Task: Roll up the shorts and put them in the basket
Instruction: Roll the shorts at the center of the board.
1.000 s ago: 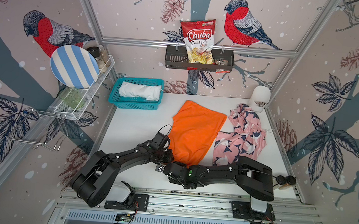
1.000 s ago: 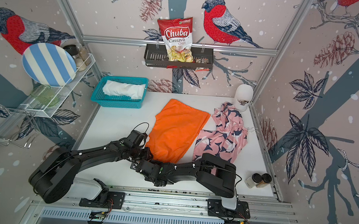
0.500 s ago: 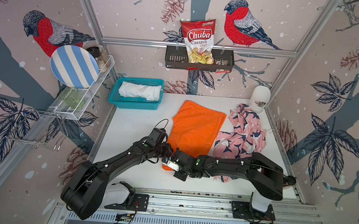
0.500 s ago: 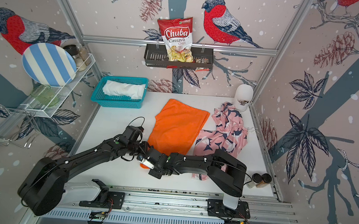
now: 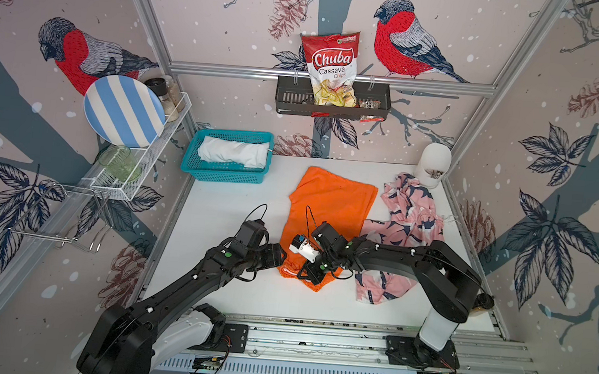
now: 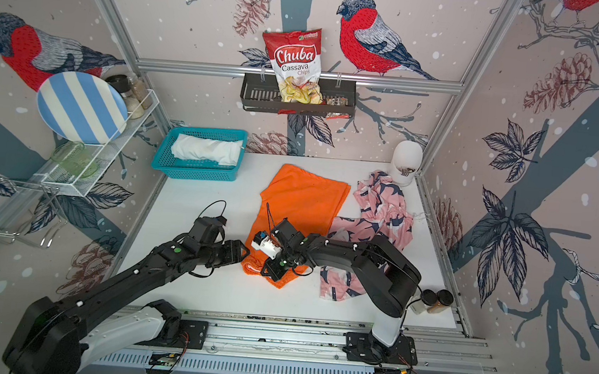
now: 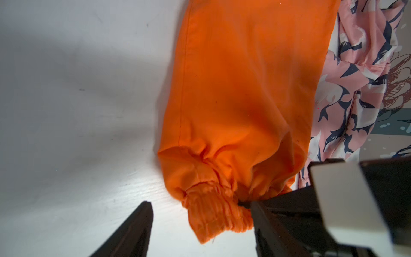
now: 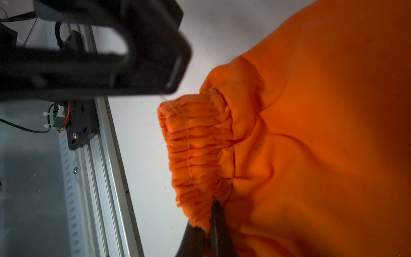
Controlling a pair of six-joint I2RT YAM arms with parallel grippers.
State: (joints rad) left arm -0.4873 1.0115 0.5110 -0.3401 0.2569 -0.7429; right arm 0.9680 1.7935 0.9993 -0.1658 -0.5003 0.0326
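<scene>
The orange shorts [image 5: 329,205] [image 6: 302,195] lie flat mid-table, elastic waistband toward the near edge. My right gripper [image 5: 303,274] [image 6: 267,272] [image 8: 211,213] is shut on that waistband [image 8: 195,146], which is bunched and lifted. My left gripper [image 5: 281,258] [image 6: 245,253] [image 7: 200,207] stands open at the waistband's left end, and the band's corner [image 7: 213,213] hangs between its fingers, gripped by neither. To the right the pink shorts [image 5: 406,219] [image 6: 381,210] lie crumpled, partly under the right arm. The white shorts [image 5: 232,151] [image 6: 207,149] sit rolled in the basket.
A teal basket [image 5: 224,178] stands at the back left of the table. A white jar [image 5: 433,162] is in the back right corner, and two spice jars [image 6: 436,298] sit near the right arm's base. A wire rack with a striped plate [image 5: 123,109] hangs on the left wall.
My left gripper has opened and let go of the orange waistband. My right gripper has shut on the waistband. Both grippers have shifted slightly away from the near edge.
</scene>
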